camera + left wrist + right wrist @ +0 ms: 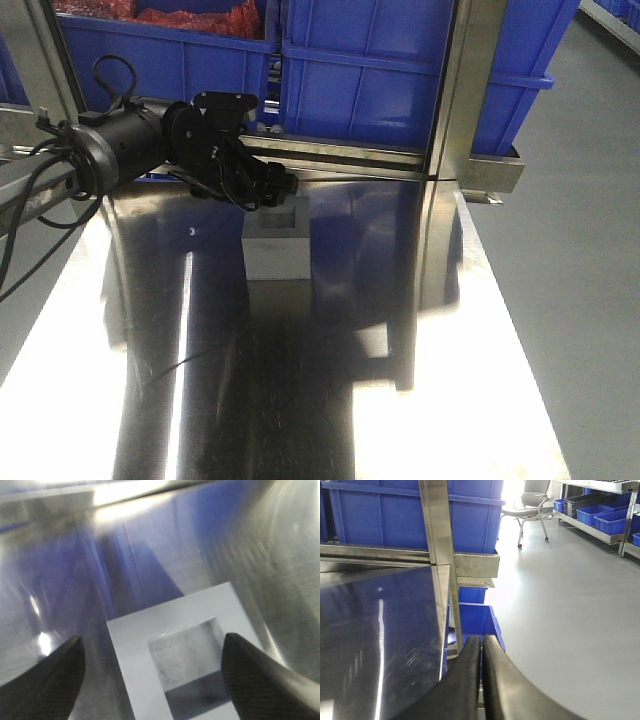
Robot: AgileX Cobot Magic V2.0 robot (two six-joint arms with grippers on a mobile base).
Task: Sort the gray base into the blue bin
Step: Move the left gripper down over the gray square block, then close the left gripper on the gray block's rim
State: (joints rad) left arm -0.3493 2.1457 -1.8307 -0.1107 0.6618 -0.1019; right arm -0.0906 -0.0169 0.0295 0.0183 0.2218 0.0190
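Observation:
The gray base (pixel 277 247) stands on the steel table (pixel 330 400), its square recess facing up. My left gripper (pixel 281 193) hovers just over its far top edge. In the left wrist view the gray base (pixel 140 635) lies between the fingertips of my open left gripper (pixel 152 639); one finger (pixel 50 680) is off the block's left side, the other (pixel 255 680) is over its right edge. My right gripper (pixel 481 639) is shut and empty past the table's right edge. A blue bin (pixel 476 620) sits low beside the table there, partly hidden by the fingers.
Large blue crates (pixel 400 70) stand on a steel shelf (pixel 490 170) behind the table; one holds red material (pixel 190 15). A steel upright (pixel 465 90) rises at the back right. An office chair (pixel 530 500) and racks of blue trays (pixel 605 515) stand across the gray floor.

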